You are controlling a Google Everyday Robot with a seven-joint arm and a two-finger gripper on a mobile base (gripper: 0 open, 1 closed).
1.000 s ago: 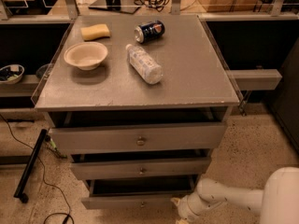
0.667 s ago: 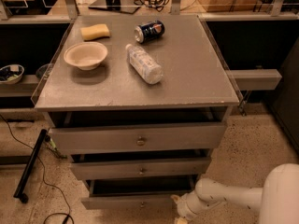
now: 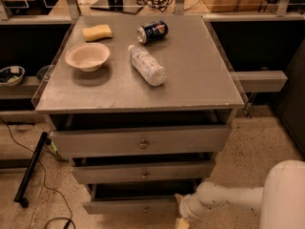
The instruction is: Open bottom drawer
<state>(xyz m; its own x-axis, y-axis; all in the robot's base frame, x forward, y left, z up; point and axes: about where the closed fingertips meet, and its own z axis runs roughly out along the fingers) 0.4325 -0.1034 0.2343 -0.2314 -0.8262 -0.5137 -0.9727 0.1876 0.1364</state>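
camera view looks down from in front onto a grey table point(image 3: 190, 80) with three drawers stacked beneath its top. the bottom drawer point(image 3: 119, 207) sits lowest, just above the speckled floor point(image 3: 252, 142). it has a flat grey front with a small round metal knob point(image 3: 145, 208) at its centre. a dark gap shows above its front edge, so i judge it to be part-way out, not fully open.

the pincer point(image 3: 181, 220) is low at the right end of that drawer front, at the bottom edge of the view and right of the knob. it is carried by a smooth white arm point(image 3: 228, 199) reaching in from the right. that low, sideways reach suits a pull on the lowest front. whether the pincer is open or closed, and whether it has hold of anything, i cannot tell.

the top drawer point(image 3: 95, 142) and the middle drawer point(image 3: 105, 173) have matching matte grey fronts with knobs. each front stands forward of the one below, with dark gaps between them.

on the table top, well clear of the work:
- a shallow cream bowl point(image 3: 87, 56), upright.
- a yellow sponge point(image 3: 97, 32), soft-looking and rectangular, behind the bowl.
- a dark blue can point(image 3: 152, 31), lying on its side.
- a clear plastic bottle point(image 3: 147, 65), also lying down, ribbed and glossy.

the can and the bottle could roll if the table is jolted.
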